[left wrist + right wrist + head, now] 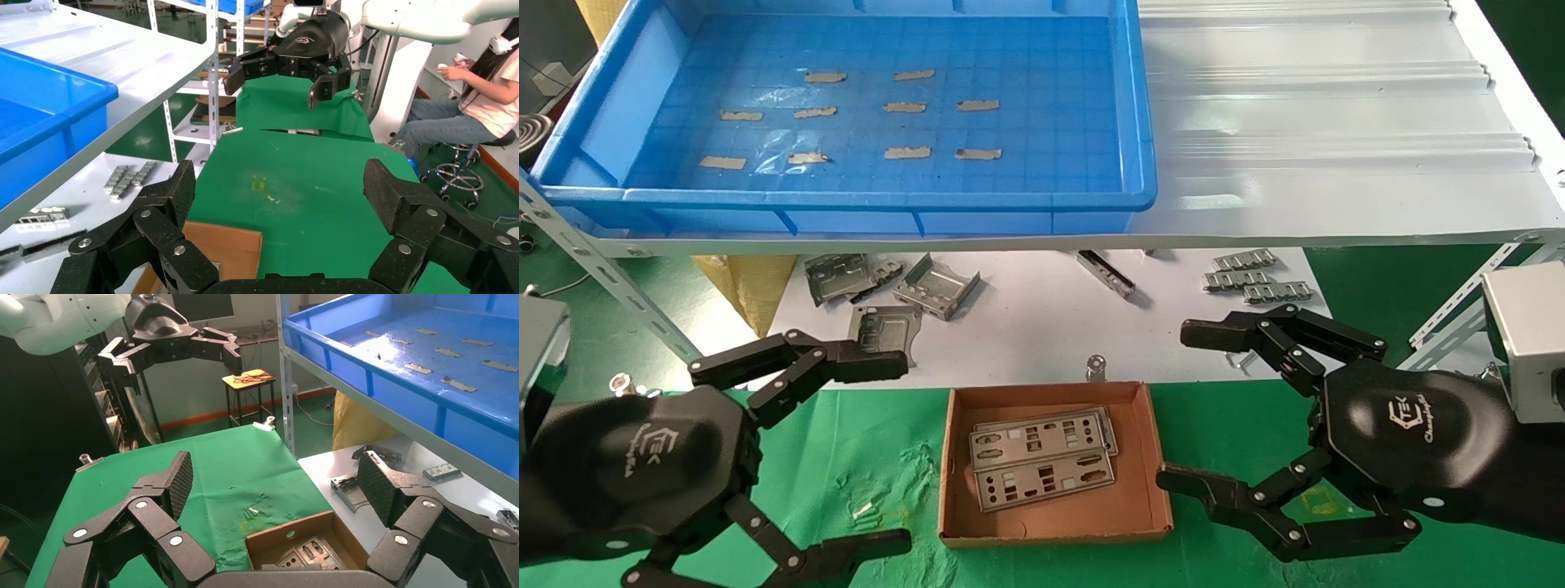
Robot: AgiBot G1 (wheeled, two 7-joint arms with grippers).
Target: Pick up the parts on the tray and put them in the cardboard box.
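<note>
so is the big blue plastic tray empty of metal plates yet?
Yes. The blue plastic tray holds only tan tape scraps on its gridded floor; the punched silver-grey plates lie in the brown cardboard box.

Counter cover: green wrinkled cloth (862,457) over the lower half of the head view, with a white sheet (1026,318) lying across the middle.
Shelf: white ribbed metal shelf board (1320,131) across the upper right of the head view, on slotted white angle-iron posts (212,73).
Stool: small dark-legged stool with a tan square top (248,380) at upper centre of the right wrist view, cables piled on it.
Wall: pale wall with an orange skirting strip (202,419) behind the stool.
Floor: green floor (312,410) beside the stool.
Person: seated operator in a pink top and jeans (471,104) at the right edge of the left wrist view, on a chrome-based swivel stool (459,174).
Sack: yellow woven sack (752,286) under the shelf, left of centre in the head view.
</note>
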